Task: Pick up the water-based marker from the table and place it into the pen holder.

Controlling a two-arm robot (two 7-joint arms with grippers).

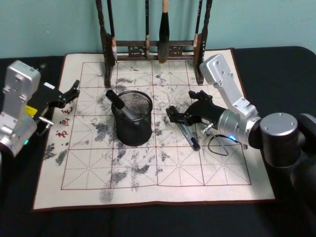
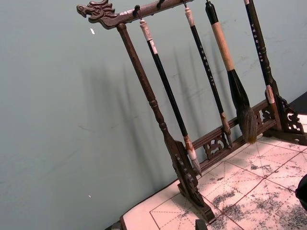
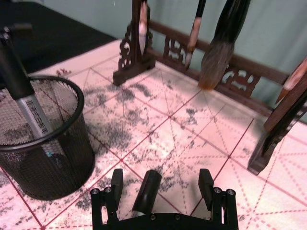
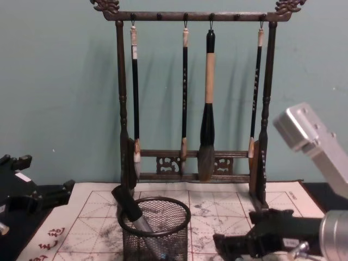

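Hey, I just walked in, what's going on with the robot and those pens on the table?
The right gripper is low over the calligraphy mat, its fingers open on either side of a dark marker that lies just right of the black mesh pen holder. It has not closed on it yet. A second marker leans inside the holder. The left gripper sits idle at the mat's left edge, and a wooden brush rack stands behind.

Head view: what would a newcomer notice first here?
The tall brush rack with four hanging brushes stands at the mat's far edge. Mid-mat, the mesh pen holder has one marker leaning in it, while the open right end effector straddles a second marker lying to its right. The left end effector sits parked at the mat's left edge.
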